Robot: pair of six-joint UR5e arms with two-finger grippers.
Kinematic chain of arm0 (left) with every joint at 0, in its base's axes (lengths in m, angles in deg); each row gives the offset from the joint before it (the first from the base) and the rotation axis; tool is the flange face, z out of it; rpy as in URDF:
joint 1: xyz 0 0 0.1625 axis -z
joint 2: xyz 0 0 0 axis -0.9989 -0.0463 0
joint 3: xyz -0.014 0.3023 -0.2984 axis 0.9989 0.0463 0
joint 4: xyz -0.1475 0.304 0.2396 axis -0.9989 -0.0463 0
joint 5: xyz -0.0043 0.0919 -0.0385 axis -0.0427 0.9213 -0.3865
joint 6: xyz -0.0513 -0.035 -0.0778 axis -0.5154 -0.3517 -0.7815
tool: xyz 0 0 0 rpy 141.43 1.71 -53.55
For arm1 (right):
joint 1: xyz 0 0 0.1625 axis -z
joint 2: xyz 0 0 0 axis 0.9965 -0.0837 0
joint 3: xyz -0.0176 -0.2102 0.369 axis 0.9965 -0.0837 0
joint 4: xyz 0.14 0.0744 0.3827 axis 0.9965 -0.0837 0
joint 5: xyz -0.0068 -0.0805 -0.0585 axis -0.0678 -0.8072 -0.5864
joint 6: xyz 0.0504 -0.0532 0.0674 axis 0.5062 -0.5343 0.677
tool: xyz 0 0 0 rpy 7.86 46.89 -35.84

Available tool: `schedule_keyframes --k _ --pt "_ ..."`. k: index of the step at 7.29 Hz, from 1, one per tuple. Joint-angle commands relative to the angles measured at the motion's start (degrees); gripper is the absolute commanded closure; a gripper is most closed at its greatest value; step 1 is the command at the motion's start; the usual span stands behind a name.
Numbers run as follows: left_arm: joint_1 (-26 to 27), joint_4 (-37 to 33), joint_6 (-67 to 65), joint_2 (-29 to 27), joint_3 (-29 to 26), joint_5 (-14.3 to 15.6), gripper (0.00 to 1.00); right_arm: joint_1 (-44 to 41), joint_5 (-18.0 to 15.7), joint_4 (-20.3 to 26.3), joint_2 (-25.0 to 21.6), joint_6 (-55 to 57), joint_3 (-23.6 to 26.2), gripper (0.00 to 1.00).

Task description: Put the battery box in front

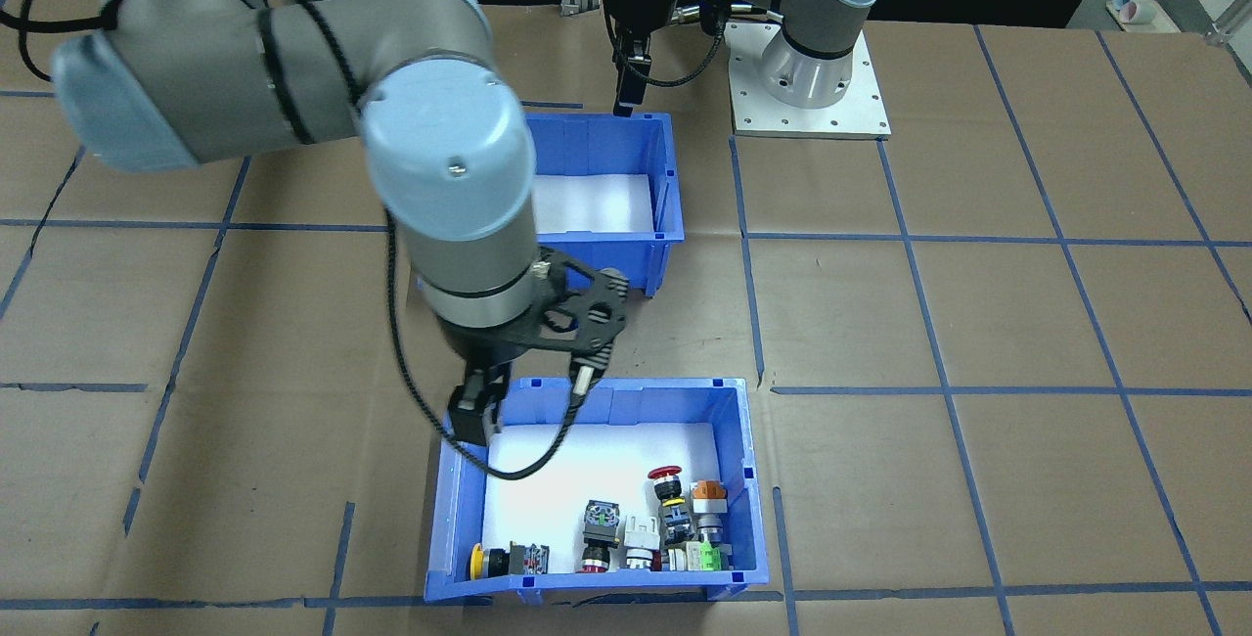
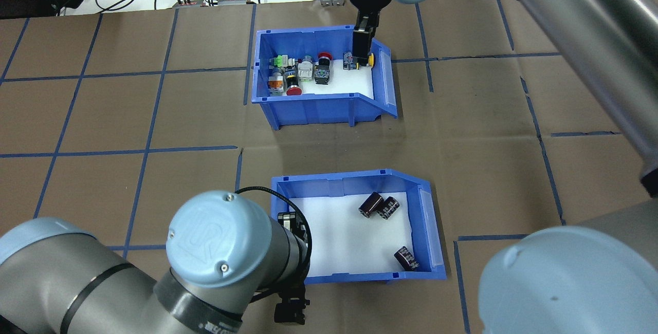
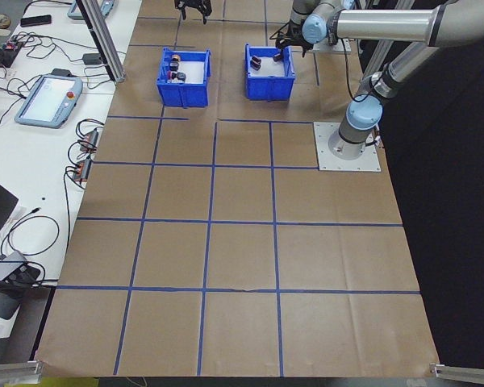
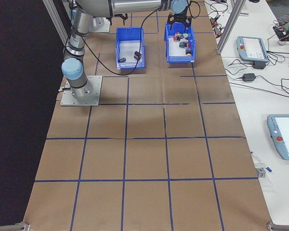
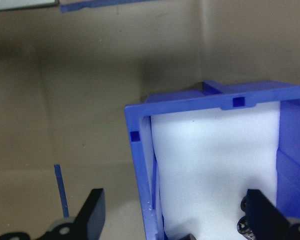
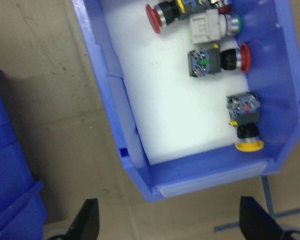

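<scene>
We are seeing the blue plastic sloped-front battery box, holding three dark cylindrical cells, sitting at lower centre of the overhead view on the brown paper-covered bench. Our left claw is straddling its wall, fingers spread. Our right claw is hovering, fingers apart, above the blue plastic bin of colourful push-buttons.

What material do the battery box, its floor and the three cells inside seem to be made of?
Battery box: looks like moulded blue plastic, smooth, slightly glossy, with ribbed walls.
Floor: seemingly white foam, matte and soft-looking; it could be another padded sheet.
Three cells: dark brown-black glossy sleeves, probably plastic film over metal cans; the ends look metallic.
</scene>
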Motion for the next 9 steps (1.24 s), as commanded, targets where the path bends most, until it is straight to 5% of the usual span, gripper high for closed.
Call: schedule_keyframes --k 1,3,6,7,8,9 --pt "3.3 5.9 -8.6 -2.3 2.0 -0.2 0.01 -7.7 -0.3 -0.1 4.0 -0.8 0.0 0.00" --pt "6.4 11.1 -12.4 -7.8 2.0 -0.6 0.01 -9.9 -3.4 -5.7 7.9 -1.3 1.0 0.00" --pt "7.4 13.0 -12.2 -11.5 2.0 -0.4 0.01 -10.1 -3.4 -8.3 9.6 -2.4 4.5 0.00" --pt "7.4 16.5 -12.1 -13.3 2.0 -0.1 0.01 -10.0 -3.6 -8.3 9.6 -2.3 3.9 0.15" --pt "7.4 19.1 -12.2 -15.7 2.1 0.1 0.01 -9.9 -5.2 -8.3 9.4 -2.6 3.8 0.52" --pt "7.4 19.4 -12.1 -17.5 2.1 0.1 0.01 -9.6 -6.7 -8.2 9.2 -2.8 3.7 0.78"
